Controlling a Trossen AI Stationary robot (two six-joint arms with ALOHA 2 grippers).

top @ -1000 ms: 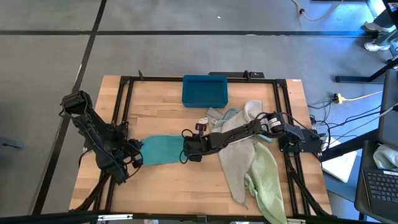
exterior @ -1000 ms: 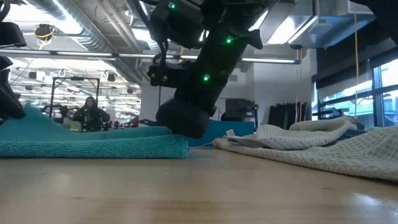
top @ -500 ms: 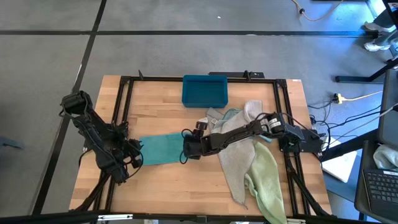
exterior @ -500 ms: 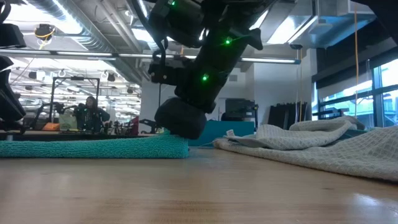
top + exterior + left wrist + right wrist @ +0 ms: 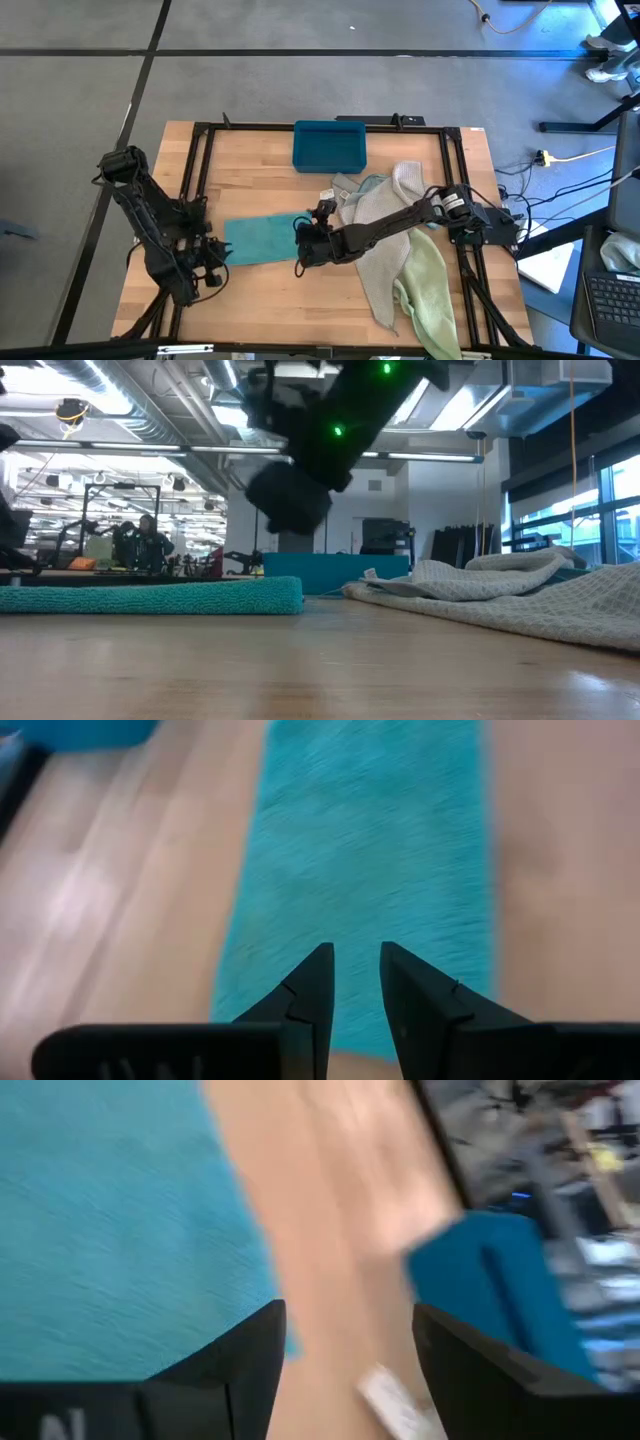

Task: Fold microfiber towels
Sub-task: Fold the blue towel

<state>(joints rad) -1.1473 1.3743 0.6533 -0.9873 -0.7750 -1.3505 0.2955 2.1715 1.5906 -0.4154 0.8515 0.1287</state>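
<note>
L tool [image 5: 212, 262] low at the teal towel's [image 5: 262, 240] left end, fingers a little apart, empty. R arm stretched across the tabletop [image 5: 270, 300]; R tool [image 5: 303, 247] above the towel's right end, half open, empty. Towel lies flat, folded, mid-tabletop. Heap of other towels [image 5: 405, 262] to the right; blue bin [image 5: 329, 146] at the far edge. No writing legible.

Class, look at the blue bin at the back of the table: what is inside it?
The blue bin looks empty from above; only its blue floor shows. Whatever lies beneath the bin is covered.
</note>
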